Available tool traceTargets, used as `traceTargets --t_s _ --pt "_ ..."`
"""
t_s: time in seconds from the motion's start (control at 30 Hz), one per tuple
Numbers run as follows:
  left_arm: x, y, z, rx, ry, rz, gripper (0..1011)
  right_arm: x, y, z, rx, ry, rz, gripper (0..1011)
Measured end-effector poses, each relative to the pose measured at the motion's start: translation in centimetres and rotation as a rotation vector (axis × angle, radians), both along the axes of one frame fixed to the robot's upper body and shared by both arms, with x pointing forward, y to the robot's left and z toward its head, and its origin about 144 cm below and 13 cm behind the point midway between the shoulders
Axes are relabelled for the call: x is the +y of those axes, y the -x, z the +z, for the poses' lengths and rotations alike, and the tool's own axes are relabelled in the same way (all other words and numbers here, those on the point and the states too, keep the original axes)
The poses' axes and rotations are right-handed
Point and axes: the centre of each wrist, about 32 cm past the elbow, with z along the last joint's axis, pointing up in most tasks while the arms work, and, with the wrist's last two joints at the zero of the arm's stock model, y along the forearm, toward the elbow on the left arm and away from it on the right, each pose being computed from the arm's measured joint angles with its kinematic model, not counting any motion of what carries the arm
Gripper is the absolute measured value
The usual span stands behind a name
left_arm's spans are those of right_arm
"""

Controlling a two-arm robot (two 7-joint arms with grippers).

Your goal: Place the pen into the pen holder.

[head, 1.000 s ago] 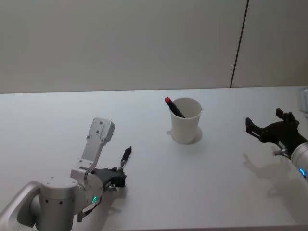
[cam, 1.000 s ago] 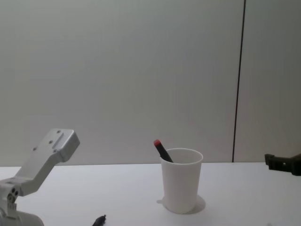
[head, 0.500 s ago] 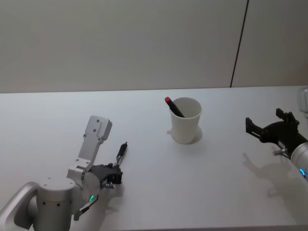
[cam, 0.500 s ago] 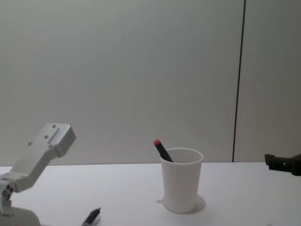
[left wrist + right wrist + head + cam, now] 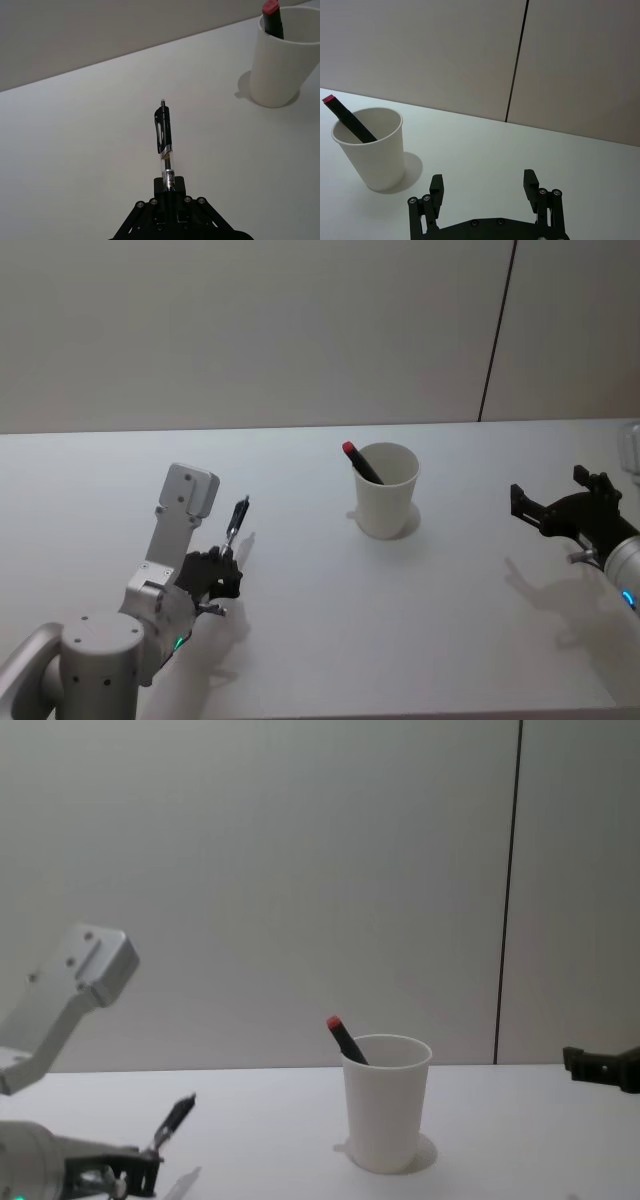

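The left gripper (image 5: 226, 558) is closed tight on the lower end of a pen (image 5: 237, 515). The wrist view shows its two fingers pinching the clear barrel (image 5: 169, 187). The pen (image 5: 163, 134) is black with a clip. It sticks out from the fingers with its clip end away from them, tilted upward and held off the table (image 5: 400, 620). It sits to the left of the white paper cup (image 5: 385, 495), well apart from it and not over its mouth.

The cup stands upright on the table, and a dark marker with a red cap (image 5: 360, 462) leans against its left rim.

The right gripper (image 5: 548, 488) hangs to the right of the cup, well apart from it. Its fingers are spread wide and hold nothing.
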Motion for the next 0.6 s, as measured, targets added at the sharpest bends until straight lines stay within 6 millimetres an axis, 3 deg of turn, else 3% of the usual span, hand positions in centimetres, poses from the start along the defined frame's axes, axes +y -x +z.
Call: traceTargets --t_s 0.6 --pt "1.2 0.9 1.5 -0.24 0.0 -0.161 129 0.0 0.0 0.0 0.0 0.0 0.0 1002"
